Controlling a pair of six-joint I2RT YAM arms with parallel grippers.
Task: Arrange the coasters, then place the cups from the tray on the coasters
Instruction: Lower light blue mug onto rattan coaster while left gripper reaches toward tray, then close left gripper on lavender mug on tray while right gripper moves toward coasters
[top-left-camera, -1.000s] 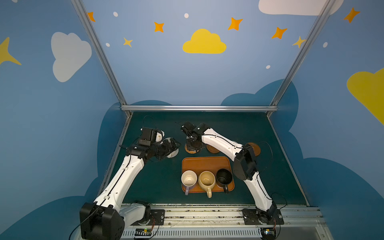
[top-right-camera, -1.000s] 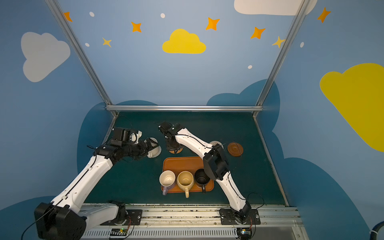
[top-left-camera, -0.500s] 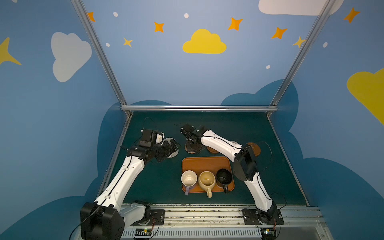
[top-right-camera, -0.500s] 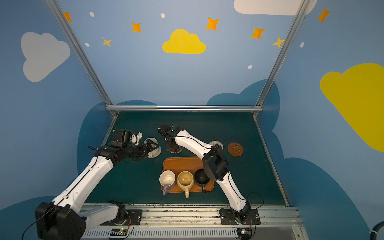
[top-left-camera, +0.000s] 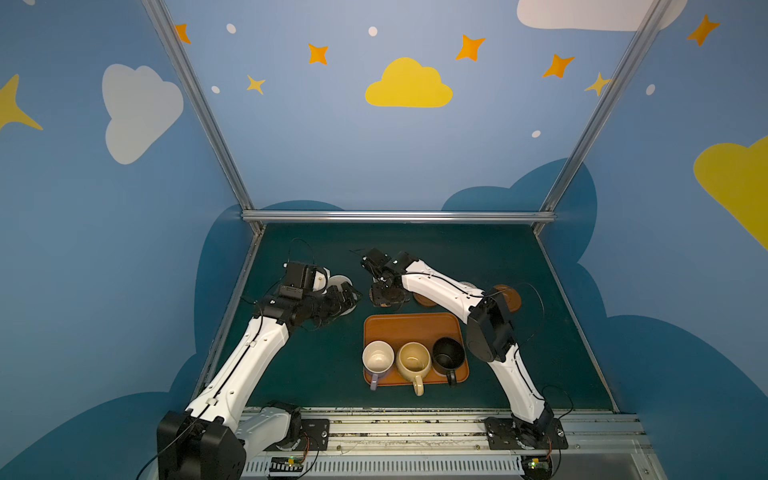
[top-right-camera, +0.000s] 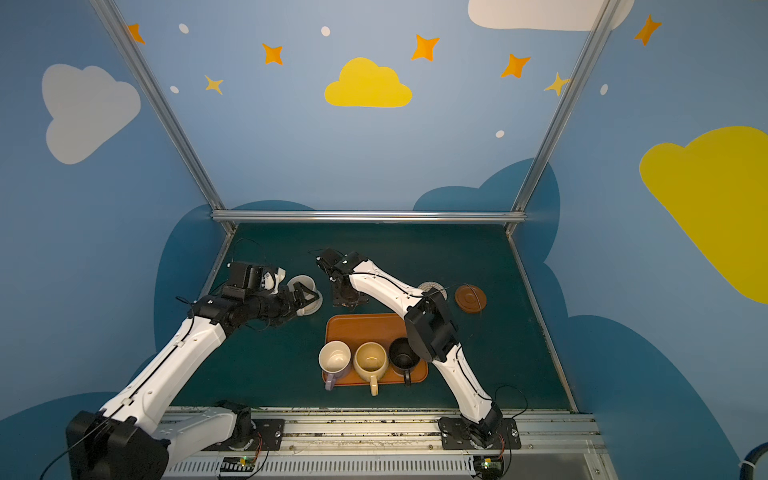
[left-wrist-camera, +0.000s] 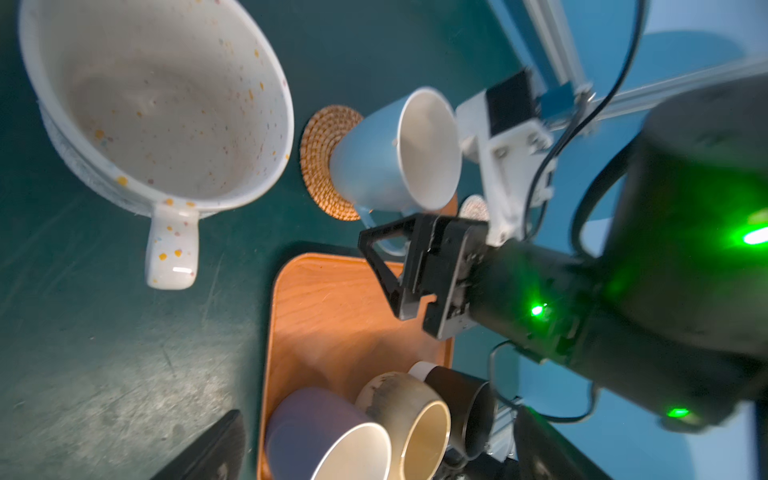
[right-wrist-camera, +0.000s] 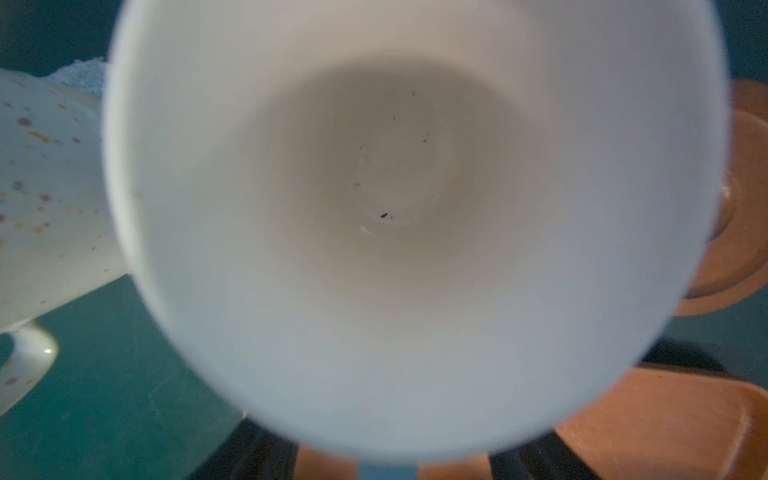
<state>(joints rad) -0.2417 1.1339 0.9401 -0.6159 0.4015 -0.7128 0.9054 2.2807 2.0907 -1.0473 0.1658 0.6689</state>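
One light blue cup (left-wrist-camera: 365, 166) stands on the rattan coaster (left-wrist-camera: 318, 158), its handle between the parted jaws of the right claw (right-wrist-camera: 387, 461), so a skewed retreat may hook and topple it, while the left claw (top-right-camera: 305, 297) gapes empty nearby

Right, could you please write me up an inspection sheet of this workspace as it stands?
Surface: dark green mat, lightly scuffed.
Job's things: tray holds lavender cup, yellow-beige cup, black cup; speckled cup on pale coaster; blue cup on rattan coaster; wooden coaster and grey-white coaster bare.
Clutter: nothing seen.
Grippers: left gripper open beside speckled cup, not holding it; right gripper open astride blue cup's handle.
Cables: black cable loops from right wrist mount, clear of cups.
Surroundings: blue walls with clouds and stars; aluminium frame.
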